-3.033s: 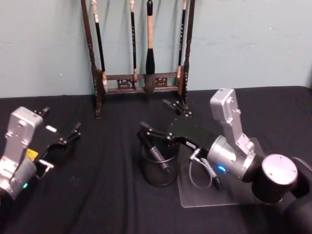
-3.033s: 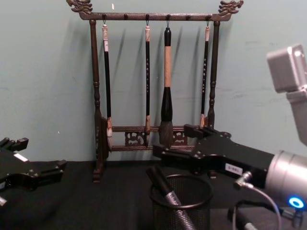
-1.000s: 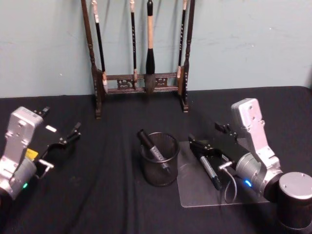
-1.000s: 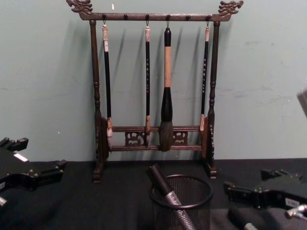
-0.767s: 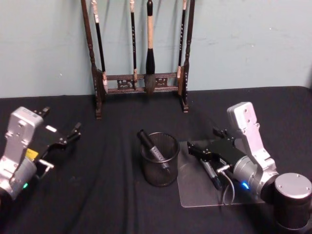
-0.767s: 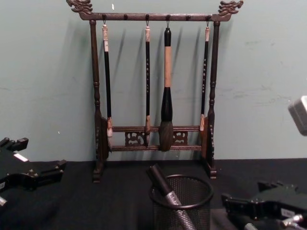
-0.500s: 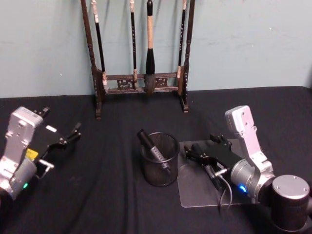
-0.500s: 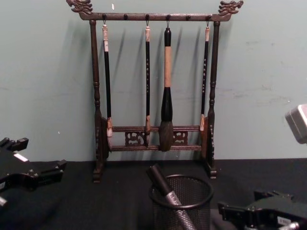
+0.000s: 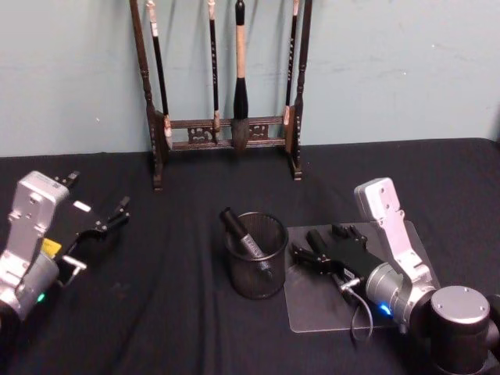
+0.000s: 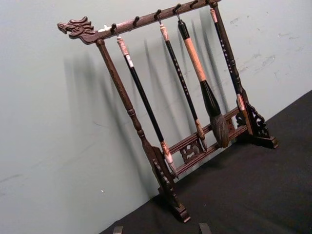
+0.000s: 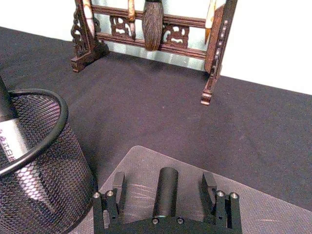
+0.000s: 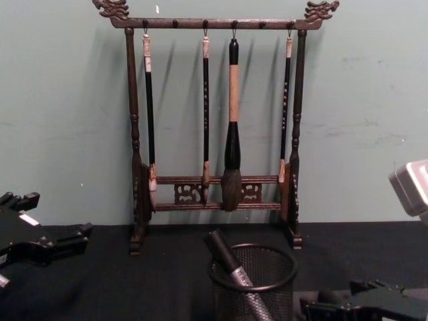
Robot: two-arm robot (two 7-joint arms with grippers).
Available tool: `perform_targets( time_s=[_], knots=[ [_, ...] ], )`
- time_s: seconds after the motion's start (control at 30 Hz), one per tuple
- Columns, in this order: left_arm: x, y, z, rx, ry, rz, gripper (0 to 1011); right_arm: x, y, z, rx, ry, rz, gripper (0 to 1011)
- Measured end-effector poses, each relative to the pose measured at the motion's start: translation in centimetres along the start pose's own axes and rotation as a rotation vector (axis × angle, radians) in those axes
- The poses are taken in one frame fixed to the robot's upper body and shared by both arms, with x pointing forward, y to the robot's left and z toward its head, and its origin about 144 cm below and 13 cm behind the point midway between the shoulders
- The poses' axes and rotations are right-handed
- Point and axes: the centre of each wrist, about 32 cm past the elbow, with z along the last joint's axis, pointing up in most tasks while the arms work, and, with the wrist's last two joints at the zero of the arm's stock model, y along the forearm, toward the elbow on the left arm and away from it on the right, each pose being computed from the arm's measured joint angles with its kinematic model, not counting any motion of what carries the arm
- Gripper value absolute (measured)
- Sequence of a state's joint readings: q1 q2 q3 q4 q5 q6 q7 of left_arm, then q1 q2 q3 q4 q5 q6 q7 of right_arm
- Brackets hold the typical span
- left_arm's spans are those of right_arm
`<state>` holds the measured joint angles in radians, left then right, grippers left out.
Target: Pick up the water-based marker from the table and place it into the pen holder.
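R claw [image 11: 164, 176]: low over clear mat [image 9: 312, 316], right-front of tabletop [image 9: 180, 312]. Fingers [image 11: 118, 181] apart, one each side of marker [image 11: 165, 195], gap visible both sides, so not clamped. Marker lies flat on mat, lengthwise btwn fingers, dark end facing rack. In head view claw body covers part of it.

Holder [image 9: 258, 281]: black mesh cup, upright on tabletop, just beside mat's left edge and near R claw. Cannot tell if cup touches mat. 2nd marker [image 9: 238, 226] stands inside, leaning, dark cap above rim on side away from R claw, grey printed barrel showing thru mesh.

L claw [image 9: 98, 197]: far left above tabletop, well apart from holder and mat. Fingers spread wide, nothing btwn them.

Brush rack [image 12: 214, 194]: dark wood, at rear of tabletop against wall, upright. Four brushes hang from top bar, the thick one 3rd from left.
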<state>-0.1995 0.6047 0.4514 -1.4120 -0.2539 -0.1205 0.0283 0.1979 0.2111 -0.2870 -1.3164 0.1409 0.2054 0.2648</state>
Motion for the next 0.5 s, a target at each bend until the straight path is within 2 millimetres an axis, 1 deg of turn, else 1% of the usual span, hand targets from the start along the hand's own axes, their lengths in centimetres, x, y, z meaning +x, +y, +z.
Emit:
perform_targets(
  time_s=[0.5],
  knots=[
    [0.0,0.0,0.0,0.0,0.0,0.0,1009,-0.02,0.23,-0.31,-0.014,-0.014,0.006,1002]
  ],
)
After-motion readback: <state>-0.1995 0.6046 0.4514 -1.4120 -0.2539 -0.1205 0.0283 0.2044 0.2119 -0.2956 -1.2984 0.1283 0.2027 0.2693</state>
